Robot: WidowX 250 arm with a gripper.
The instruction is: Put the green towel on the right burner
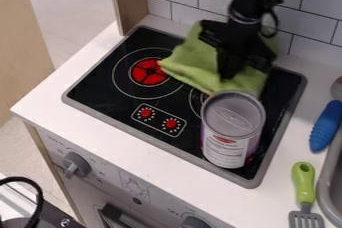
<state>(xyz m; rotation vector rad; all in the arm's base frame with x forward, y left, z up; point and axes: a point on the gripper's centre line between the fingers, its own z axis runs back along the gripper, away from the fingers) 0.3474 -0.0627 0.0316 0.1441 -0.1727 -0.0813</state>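
- The pincer (pixel 232 70) is behind the can, low over the middle of the green towel (pixel 194 63). I cannot tell if it is apart, together or clamped on the cloth.
- The green towel lies bunched behind the can (pixel 232 117), and its near edge comes to the can's back rim in this view. I cannot tell whether they touch.
- I judge that the towel is light and soft, without stiffness: it should bend easily, hang down from the grip and suffer no harm from a firm squeeze.
- It seems to me not very slippery, but a small pinch may let one thin layer slide out. A thick fold near its middle, on the side away from the can, is the better place to take hold.
- If it is taken only by a corner, the rest will probably trail and could rub against the can.
- The right burner (pixel 192 103) shows only a part of its ring, just to the left of the can. For laying the towel there, a small lift and a slow lowering should be enough, since soft cloth settles by itself.
- The can looks rigid and perhaps heavier, if it is full; it stands at the front of the stove top (pixel 120 105), so the cloth should keep clear of it.
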